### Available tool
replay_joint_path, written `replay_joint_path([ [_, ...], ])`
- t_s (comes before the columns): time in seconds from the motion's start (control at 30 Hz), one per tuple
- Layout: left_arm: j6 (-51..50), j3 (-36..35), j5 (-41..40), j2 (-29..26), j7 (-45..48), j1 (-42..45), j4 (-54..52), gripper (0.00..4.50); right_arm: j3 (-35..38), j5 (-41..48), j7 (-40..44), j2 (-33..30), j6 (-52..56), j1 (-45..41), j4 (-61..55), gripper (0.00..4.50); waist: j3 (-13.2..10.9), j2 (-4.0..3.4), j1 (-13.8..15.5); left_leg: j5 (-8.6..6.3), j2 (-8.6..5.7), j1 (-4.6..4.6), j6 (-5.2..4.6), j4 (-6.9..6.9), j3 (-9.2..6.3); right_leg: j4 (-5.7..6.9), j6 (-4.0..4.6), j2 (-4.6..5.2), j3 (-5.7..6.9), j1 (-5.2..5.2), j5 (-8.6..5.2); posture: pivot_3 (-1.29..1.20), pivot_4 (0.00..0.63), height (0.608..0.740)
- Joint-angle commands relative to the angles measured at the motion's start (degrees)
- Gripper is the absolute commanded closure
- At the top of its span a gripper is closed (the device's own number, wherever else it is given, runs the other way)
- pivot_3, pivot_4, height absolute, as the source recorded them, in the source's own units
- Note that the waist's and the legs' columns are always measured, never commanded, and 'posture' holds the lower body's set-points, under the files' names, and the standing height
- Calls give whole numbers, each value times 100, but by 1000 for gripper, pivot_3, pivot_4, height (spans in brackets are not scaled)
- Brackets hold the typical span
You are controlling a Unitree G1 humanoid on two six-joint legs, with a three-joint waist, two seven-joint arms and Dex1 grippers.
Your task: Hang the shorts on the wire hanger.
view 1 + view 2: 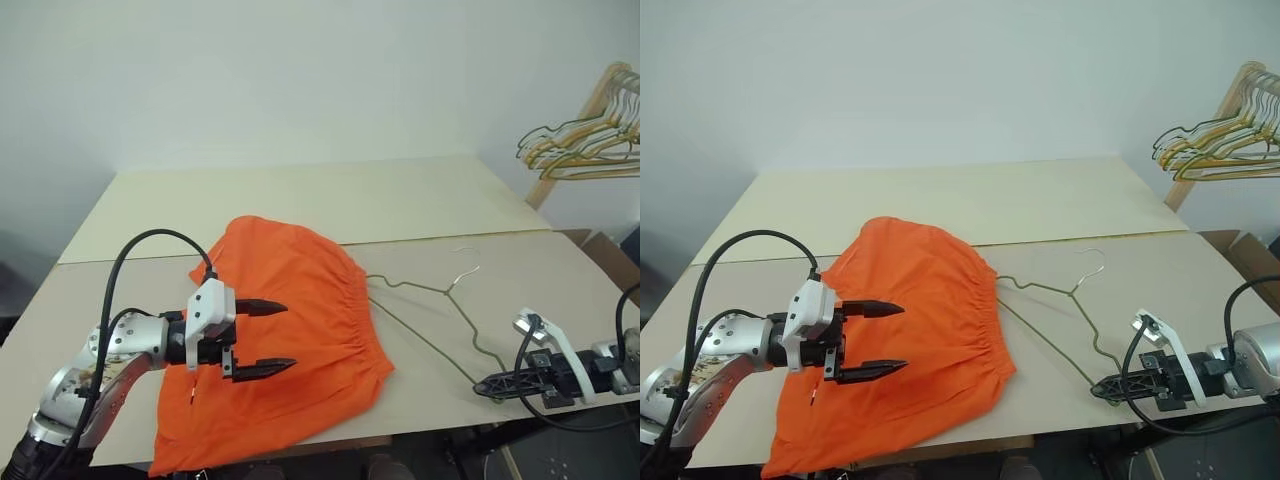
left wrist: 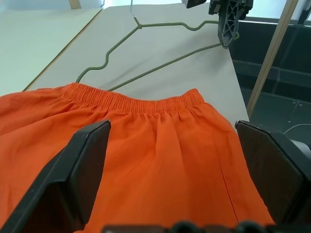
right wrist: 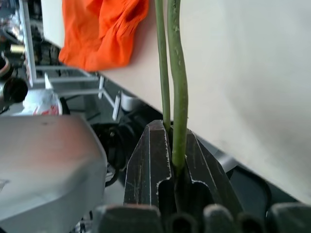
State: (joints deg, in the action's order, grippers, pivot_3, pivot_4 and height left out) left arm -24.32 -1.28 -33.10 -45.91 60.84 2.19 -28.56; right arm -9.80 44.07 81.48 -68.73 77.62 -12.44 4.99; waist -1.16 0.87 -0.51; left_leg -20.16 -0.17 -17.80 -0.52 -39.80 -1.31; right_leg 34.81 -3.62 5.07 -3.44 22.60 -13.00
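Between the right fingers: the right gripper (image 3: 174,167) is pinched shut on the wire hanger (image 1: 425,325), the olive wire clamped at its near corner by the table's front edge.
Left fingers (image 1: 262,307): spread wide, holding nothing; the left gripper (image 1: 260,338) hovers over the shorts (image 1: 290,330), pointing toward the waistband (image 2: 141,103).
Shorts: lying flat on the table (image 1: 330,205), gathered waistband facing the hanger, one corner drooping over the front edge.
Hanger: flat on the table, its far shoulder end already hidden by the fabric at the waistband, its silvery hook (image 1: 464,275) pointing toward the far side.
Step in hand, as I judge it: bringing hanger and shorts together.
Doing it well: keep the pinch firm so the thin wire cannot twist; lower the open left fingers onto the waistband and close on one layer, so the bar can slide in.
Right wrist view adds: the wire seated between the fingers, running on as two close strands.
Left wrist view adds: the waistband's gathers and both wires vanishing at it.
Eye views add: the whole layout, plus bunched yellow hangers (image 1: 585,135) on a rack, well apart.
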Motion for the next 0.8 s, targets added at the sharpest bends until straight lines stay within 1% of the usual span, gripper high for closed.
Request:
replay_joint_path([
  [0.03,68,38,68,-9,-8,111,-116,46,-266,-66,157,43,-19,-252,-2,4500,0,2,-11,0,0,0,0,0,0,0,0,0,0,0,0,-10,0,740],
  [0.13,103,93,161,24,-25,188,-62,46,-559,-205,123,339,96,-781,348,4500,-3,0,-57,0,0,1,0,-2,7,2,1,0,-4,-5,1,-8,0,740],
  [0.23,108,109,217,82,-92,223,-43,46,-1009,-475,306,600,-39,-1335,821,4500,-6,-5,-69,0,1,-3,0,0,8,3,1,-3,-6,-20,0,11,0,740],
  [0.27,124,118,243,90,-106,204,-48,46,-1158,-556,395,696,-70,-1510,1026,4500,-6,-6,-63,0,1,13,1,0,7,2,1,-3,-6,-18,0,17,0,740],
  [0.3,135,129,268,93,-119,186,-57,46,-1294,-624,506,759,-106,-1644,1187,4500,-8,-7,-49,0,1,24,0,1,6,1,1,-3,-5,-18,0,24,0,740],
  [0.43,122,103,312,101,-205,51,-162,46,-1790,-878,950,930,-356,-1945,1435,4500,-9,-7,4,0,-1,10,1,1,0,-1,1,1,-1,-5,1,48,0,740],
  [0.53,124,74,354,99,-294,-87,-261,46,-1963,-1032,1069,1240,-420,-2203,1883,4500,-9,-6,43,0,-3,3,2,-1,-4,3,1,3,1,3,1,65,0,740],
  [0.7,110,47,365,110,-387,-203,-347,46,-1937,-1259,1102,1820,-719,-2652,2977,4500,-9,-10,73,2,-3,8,4,0,-3,11,4,2,2,1,2,86,0,740],
  [0.8,105,39,364,110,-425,-233,-369,46,-1909,-1160,1102,2021,-803,-2797,3327,4500,-9,-11,119,2,-3,6,5,0,-5,10,4,2,3,4,2,91,0,740],
])
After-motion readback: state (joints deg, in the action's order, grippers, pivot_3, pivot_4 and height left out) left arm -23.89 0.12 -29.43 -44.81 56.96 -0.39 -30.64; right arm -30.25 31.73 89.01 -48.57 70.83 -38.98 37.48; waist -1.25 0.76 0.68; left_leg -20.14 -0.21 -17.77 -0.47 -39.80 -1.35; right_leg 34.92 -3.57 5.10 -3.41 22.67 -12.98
